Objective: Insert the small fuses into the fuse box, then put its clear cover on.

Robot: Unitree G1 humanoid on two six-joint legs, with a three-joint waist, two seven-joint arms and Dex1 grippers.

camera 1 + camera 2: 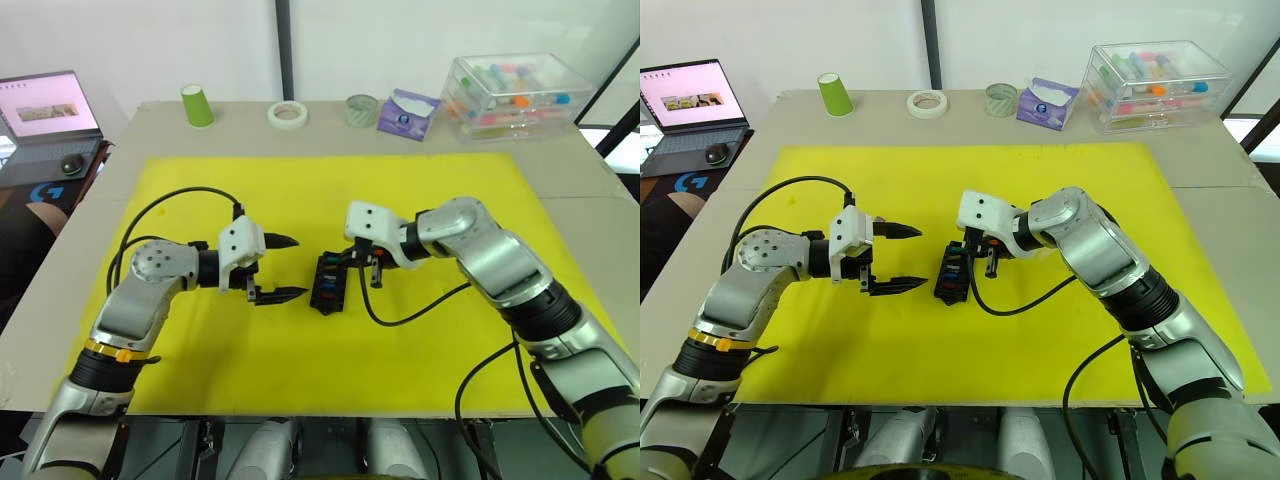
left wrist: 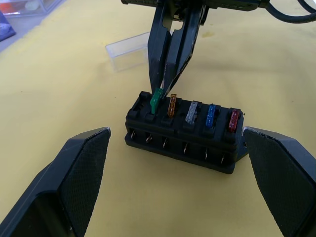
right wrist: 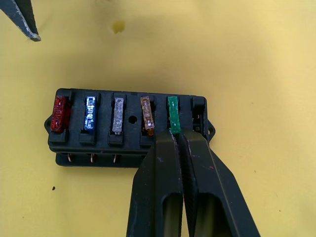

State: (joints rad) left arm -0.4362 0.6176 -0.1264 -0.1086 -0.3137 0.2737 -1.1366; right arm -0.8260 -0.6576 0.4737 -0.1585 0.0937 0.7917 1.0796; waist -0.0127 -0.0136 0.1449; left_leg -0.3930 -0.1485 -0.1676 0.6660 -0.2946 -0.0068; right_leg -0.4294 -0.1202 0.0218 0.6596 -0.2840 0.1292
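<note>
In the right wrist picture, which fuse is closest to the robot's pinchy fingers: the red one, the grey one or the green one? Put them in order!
1. The green fuse, right at the tips of the right gripper.
2. The grey fuse, in the middle of the fuse box.
3. The red fuse, at the far end slot.

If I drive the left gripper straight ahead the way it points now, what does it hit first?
Most likely the fuse box. It sits right between the open fingers of the left gripper, dead ahead. The right gripper, shut on the green fuse, stands just behind it. How far off it is, I can't judge.
</note>
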